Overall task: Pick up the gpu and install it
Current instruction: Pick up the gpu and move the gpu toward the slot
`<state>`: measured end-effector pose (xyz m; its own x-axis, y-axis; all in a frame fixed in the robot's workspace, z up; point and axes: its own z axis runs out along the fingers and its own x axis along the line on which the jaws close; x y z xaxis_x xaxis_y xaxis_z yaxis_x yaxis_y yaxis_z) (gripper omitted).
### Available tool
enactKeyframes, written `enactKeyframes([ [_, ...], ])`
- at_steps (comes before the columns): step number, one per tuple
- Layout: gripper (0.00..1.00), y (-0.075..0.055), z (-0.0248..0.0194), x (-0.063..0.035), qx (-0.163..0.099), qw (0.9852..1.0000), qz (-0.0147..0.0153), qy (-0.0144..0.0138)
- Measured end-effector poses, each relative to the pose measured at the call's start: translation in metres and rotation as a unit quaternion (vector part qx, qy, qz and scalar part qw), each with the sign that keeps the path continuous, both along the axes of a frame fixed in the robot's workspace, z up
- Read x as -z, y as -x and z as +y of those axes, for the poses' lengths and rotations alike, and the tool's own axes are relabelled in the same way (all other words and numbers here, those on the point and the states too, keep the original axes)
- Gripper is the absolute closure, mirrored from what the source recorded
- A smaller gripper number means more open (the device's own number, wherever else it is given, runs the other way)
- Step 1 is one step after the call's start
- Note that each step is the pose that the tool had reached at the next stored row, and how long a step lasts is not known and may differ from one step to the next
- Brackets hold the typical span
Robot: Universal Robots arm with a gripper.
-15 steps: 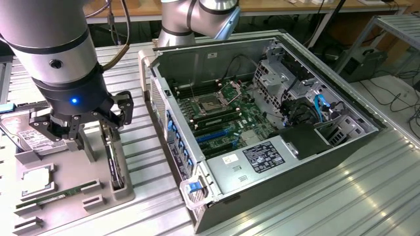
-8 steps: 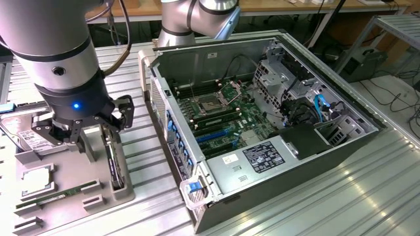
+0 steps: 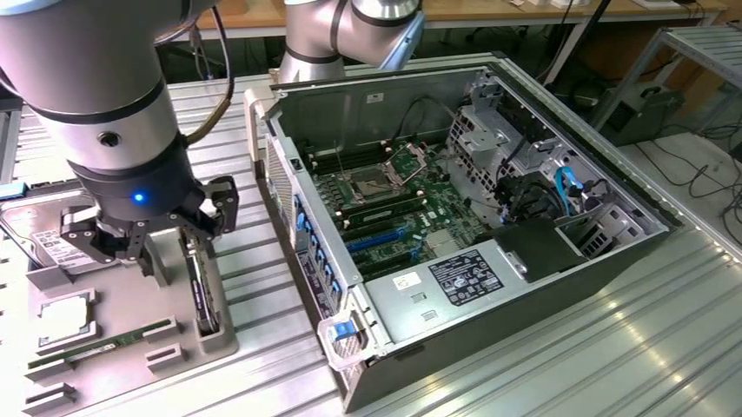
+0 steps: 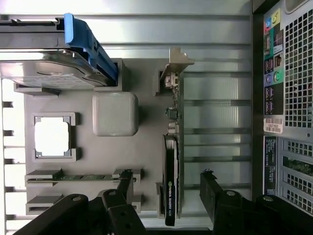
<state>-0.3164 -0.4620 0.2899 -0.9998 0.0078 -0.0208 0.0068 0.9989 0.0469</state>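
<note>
Gripper [image 3: 162,252] hangs over the parts tray [image 3: 218,346], on the exterior view's left of the open case [image 3: 383,87]. Jaws are spread wide.

In the wrist view the gripper [image 4: 167,174] straddles the GPU [image 4: 172,122], one finger [image 4: 124,188] on each side. There is a clear gap on both sides, so nothing is touching the card.

GPU [image 3: 204,300] stands on edge in its slot along the side of the tray [image 4: 146,147] nearest the case, not in the machine. Its silver bracket [image 4: 178,61] is at the end away from the fingers. The black shroud end with the green logo is between them. How far down the fingers sit relative to the card's top edge I can't call from either angle; probably just above or level with it.

Other things on the tray:
- The hard drive [image 3: 47,239] [image 4: 44,68] in a blue caddy [image 4: 88,44] is at the end of the tray that holds the GPU's bracket, well away from the card.
- The CPU [image 3: 64,317] [image 4: 51,137] is in a square pocket.
- The RAM stick [image 3: 104,343] [image 4: 73,177] is in its own slot beside the CPU.

The case [image 4: 293,73] lies on its side on the ribbed metal table [image 3: 579,347]. Its side panel is off and the motherboard [image 3: 394,200] is exposed.
</note>
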Motion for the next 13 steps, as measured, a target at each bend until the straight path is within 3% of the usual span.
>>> enactKeyframes([
  [2, 0.34, -0.001, -0.0004, 0.0036, 0.000, 1.0000, 0.0005, 0.0001],
  [4, 0.34, -0.002, -0.0004, 0.0074, 0.000, 1.0000, 0.0006, 0.0037],
  [7, 0.34, -0.004, -0.0004, 0.0129, -0.002, 1.0000, 0.0006, 0.0059],
  [13, 0.34, -0.004, 0.0001, 0.0239, -0.003, 1.0000, 0.0006, 0.0073],
])
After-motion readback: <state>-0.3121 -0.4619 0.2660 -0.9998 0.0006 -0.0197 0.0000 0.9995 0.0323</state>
